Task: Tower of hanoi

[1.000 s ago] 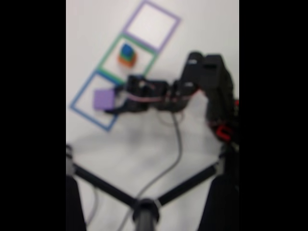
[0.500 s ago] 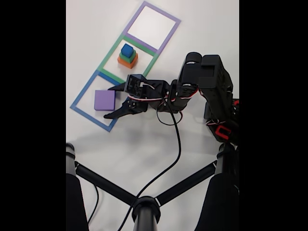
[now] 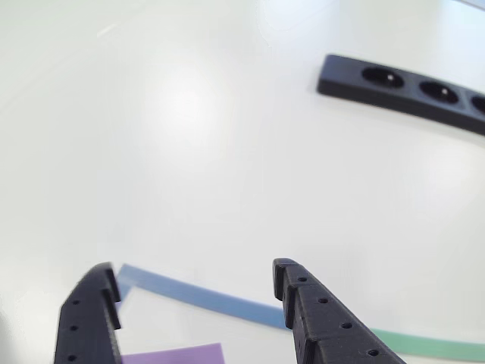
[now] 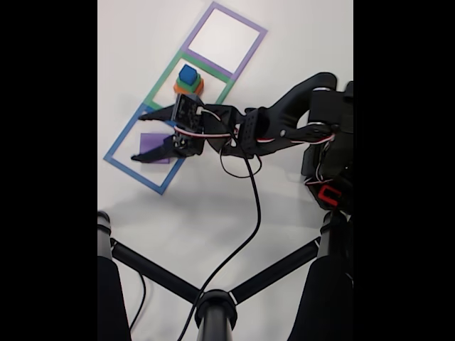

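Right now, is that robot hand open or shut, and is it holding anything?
Hand: open, fingers spread on either side of the purple block in the blue tape square, holding nothing.

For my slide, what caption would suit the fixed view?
Open gripper poised over the purple block in the blue tape square; three smaller blocks stacked next door.

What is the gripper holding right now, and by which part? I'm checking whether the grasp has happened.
Nothing. The gripper is open, its fingers spread above and around the purple block, not closed on it.
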You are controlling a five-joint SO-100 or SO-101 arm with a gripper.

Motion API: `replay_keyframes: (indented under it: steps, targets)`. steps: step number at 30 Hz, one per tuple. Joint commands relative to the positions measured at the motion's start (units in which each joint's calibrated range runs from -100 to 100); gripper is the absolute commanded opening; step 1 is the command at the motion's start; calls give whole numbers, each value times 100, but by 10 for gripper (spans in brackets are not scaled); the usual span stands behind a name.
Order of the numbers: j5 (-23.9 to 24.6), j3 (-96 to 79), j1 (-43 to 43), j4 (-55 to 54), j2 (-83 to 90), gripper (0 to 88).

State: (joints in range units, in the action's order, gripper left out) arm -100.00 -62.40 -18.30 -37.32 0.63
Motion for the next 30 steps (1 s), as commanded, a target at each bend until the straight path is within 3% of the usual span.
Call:
replay_keyframes:
  steps: [1, 5, 16, 26, 30]
  targets:
    - [0, 84, 209, 1486, 1499, 76]
    - [0, 520, 331, 4294, 3078, 1]
    - [0, 2737, 1132, 9628, 4985, 1]
    - [0, 5018, 2055, 12421, 5249, 4]
    - [0, 4973, 2261, 12777, 5546, 13]
